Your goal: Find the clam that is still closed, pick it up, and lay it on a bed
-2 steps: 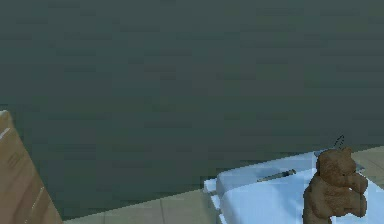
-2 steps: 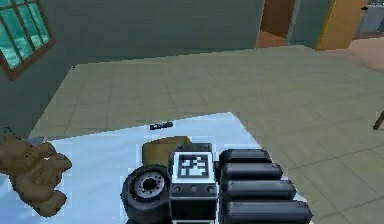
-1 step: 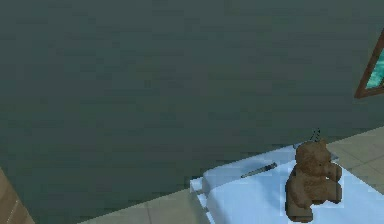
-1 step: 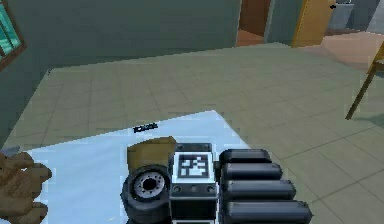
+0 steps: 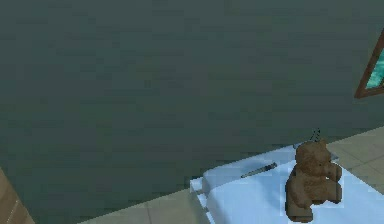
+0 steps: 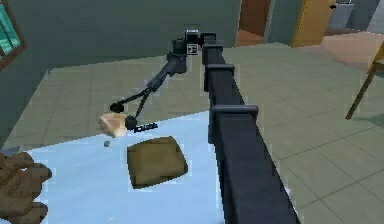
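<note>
Clam (image 6: 112, 122) is held by the gripper (image 6: 126, 114) over the bed's (image 6: 80, 172) edge. Cushion (image 6: 156, 161) and teddy bear (image 6: 22, 190) are seen on it.

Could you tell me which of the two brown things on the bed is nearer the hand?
The flat square cushion, close by the hand; the teddy bear sits farther off at the arm side view's lower left.
</note>
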